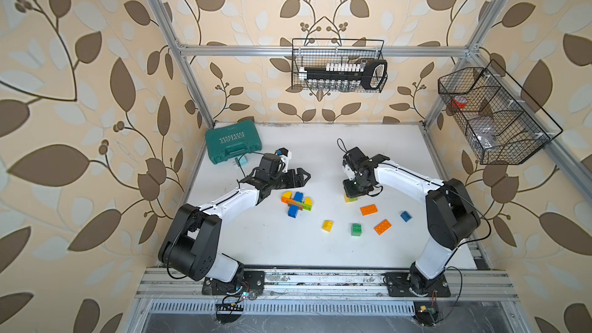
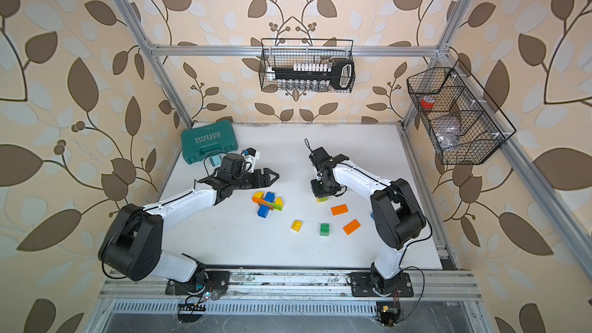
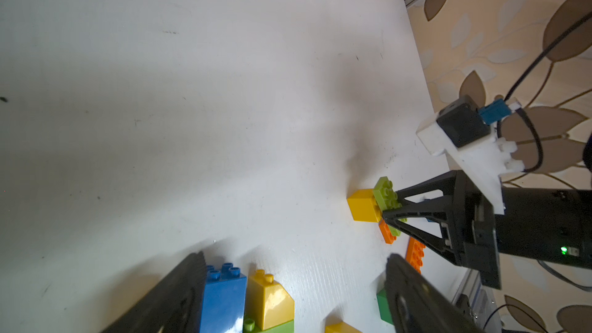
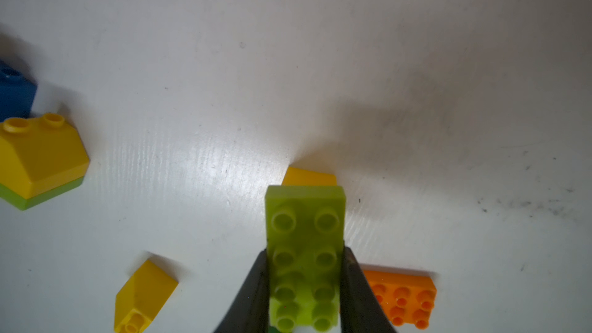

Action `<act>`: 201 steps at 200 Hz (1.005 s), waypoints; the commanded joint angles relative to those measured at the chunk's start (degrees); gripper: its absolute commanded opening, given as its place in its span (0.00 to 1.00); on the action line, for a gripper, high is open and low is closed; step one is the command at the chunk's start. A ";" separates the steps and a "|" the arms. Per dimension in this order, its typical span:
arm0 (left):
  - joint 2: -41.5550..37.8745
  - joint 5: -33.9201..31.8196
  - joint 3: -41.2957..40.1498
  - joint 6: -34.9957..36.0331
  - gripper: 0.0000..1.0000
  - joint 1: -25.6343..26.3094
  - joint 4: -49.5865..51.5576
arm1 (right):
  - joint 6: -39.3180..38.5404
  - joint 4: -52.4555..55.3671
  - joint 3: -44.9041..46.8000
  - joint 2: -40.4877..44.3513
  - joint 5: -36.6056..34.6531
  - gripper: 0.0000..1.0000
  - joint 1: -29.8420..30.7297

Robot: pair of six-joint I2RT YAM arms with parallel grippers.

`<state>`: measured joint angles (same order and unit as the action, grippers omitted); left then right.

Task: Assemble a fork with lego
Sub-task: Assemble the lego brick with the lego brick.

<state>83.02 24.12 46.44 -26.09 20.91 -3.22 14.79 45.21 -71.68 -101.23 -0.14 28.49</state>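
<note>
Nearest me, short of the half-built cluster (image 1: 296, 204) and off toward my right arm, lie a loose yellow brick (image 1: 327, 225), a green brick (image 1: 356, 229), two orange plates (image 1: 368, 209) (image 1: 382, 226) and a blue brick (image 1: 406, 216), which sits closest to the side edge of the surface (image 1: 272, 245). The room on the near side of the cluster is bare and wide, good for swinging through. Level with the cluster and well apart from it on that same side, my right pincer (image 4: 304, 253) is pinching a lime plate (image 4: 306, 209) across its narrow width, its free end over a small yellow brick (image 3: 363, 205); I cannot tell whether they touch. I judge these pieces light, rigid and glossy, so they should slip if taken by a corner; the flat long sides are the place to hold, leaving the studs clear. Seating will want square alignment and a firm press, and the cluster may skid unless braced. Just beyond the cluster my left pincer (image 1: 303, 177) hovers spread and empty. Farther past the cluster, toward my left arm, a teal case (image 1: 233, 147) fills the back corner; the rest of the surface behind it lies open
</note>
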 commanded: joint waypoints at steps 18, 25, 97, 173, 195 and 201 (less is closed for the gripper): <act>-0.94 1.36 -0.90 -0.88 0.89 -0.86 -1.96 | 2.32 -0.19 0.19 -0.99 -1.88 0.29 0.34; -0.87 1.39 -1.08 -0.90 0.89 -0.87 -2.10 | 2.56 -0.35 0.64 -0.82 -1.86 0.29 0.44; -0.85 1.46 -2.03 -1.34 0.89 -1.04 -2.92 | 4.37 -1.85 1.23 -2.01 -1.45 0.29 2.52; -0.85 1.48 -2.36 -1.24 0.89 -1.65 -2.84 | 2.40 2.18 1.13 -6.18 -7.03 0.29 4.09; -1.11 1.61 -2.49 -1.12 0.89 -1.97 -2.67 | -0.54 3.22 0.83 -8.23 -6.85 0.29 4.20; -1.19 1.68 -2.43 -1.08 0.89 -2.09 -2.51 | -1.40 3.54 0.69 -9.04 -7.16 0.28 4.21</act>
<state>83.02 25.08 44.64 -27.27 19.75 -4.54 16.84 45.25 -72.69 -103.59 -6.09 32.51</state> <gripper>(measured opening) 0.891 0.308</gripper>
